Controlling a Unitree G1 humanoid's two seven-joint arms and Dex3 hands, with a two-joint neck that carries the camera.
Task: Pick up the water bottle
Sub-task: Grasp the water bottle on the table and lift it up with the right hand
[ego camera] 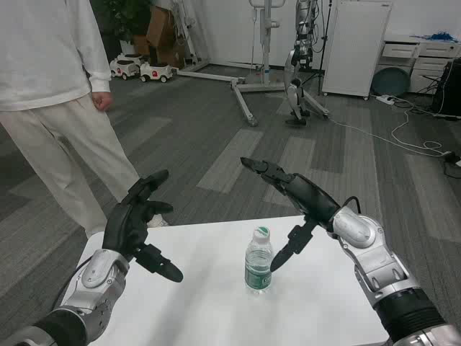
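A clear water bottle [258, 261] with a white cap and a green label stands upright on the white table [216, 303], a little right of its middle. My right hand [295, 198] hovers open just above and to the right of the bottle, its thumb reaching down beside the label without touching it. On the other side, my left hand [138, 222] is raised over the table's left part, open and holding nothing, well apart from the bottle.
A person in white clothes [54, 86] stands close to the table's far left corner. Beyond lie grey floor, a metal stand [248, 83], a hanging robot [297, 79], cables and white cabinets [356, 47].
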